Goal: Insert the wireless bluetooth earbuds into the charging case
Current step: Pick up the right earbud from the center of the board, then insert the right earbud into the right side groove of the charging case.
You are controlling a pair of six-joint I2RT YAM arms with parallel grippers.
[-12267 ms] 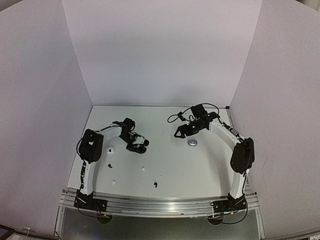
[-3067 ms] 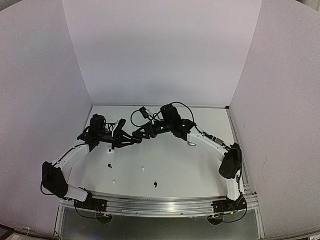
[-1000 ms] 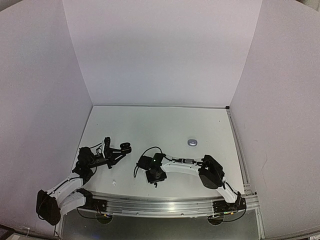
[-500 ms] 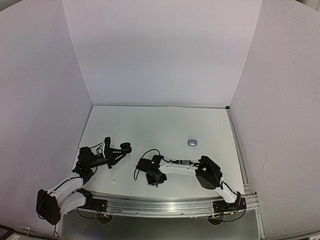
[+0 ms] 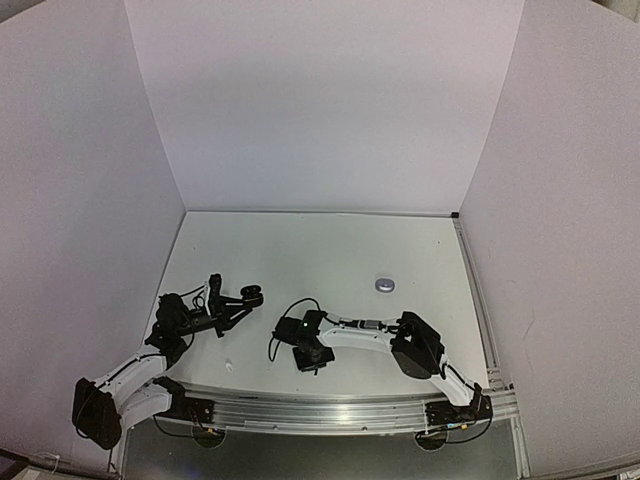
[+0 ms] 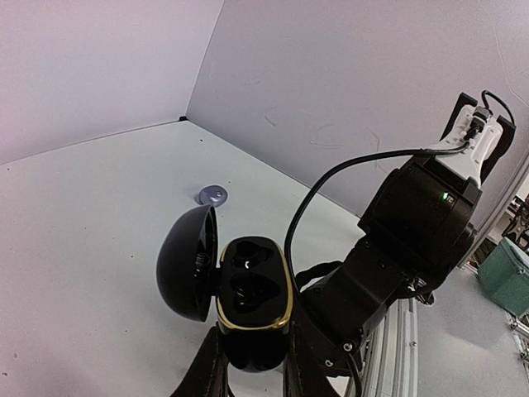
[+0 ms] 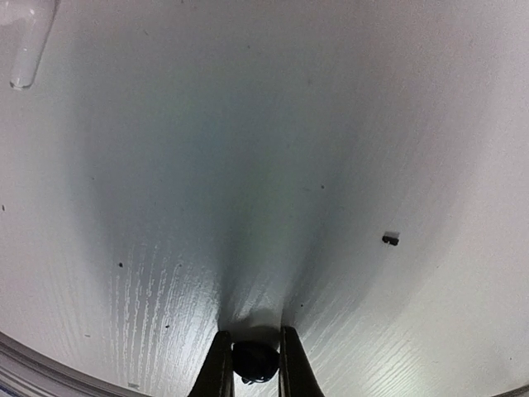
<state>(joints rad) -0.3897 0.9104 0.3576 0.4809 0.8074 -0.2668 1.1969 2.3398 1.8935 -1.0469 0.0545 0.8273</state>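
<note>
My left gripper (image 6: pixel 252 368) clamps the open black charging case (image 6: pixel 248 289), and near that case my right gripper (image 7: pixel 253 341) pinches a black earbud (image 7: pixel 254 362) on the table (image 7: pixel 248 165).

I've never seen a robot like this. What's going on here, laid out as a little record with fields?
Left gripper: shut on a black charging case, held up off the table
Case state: lid swung open, nothing inside
Right gripper: down at the table, closed on a black earbud
Elsewhere: a small grey case lying alone farther back
Earbuds in the case: none yet
</note>
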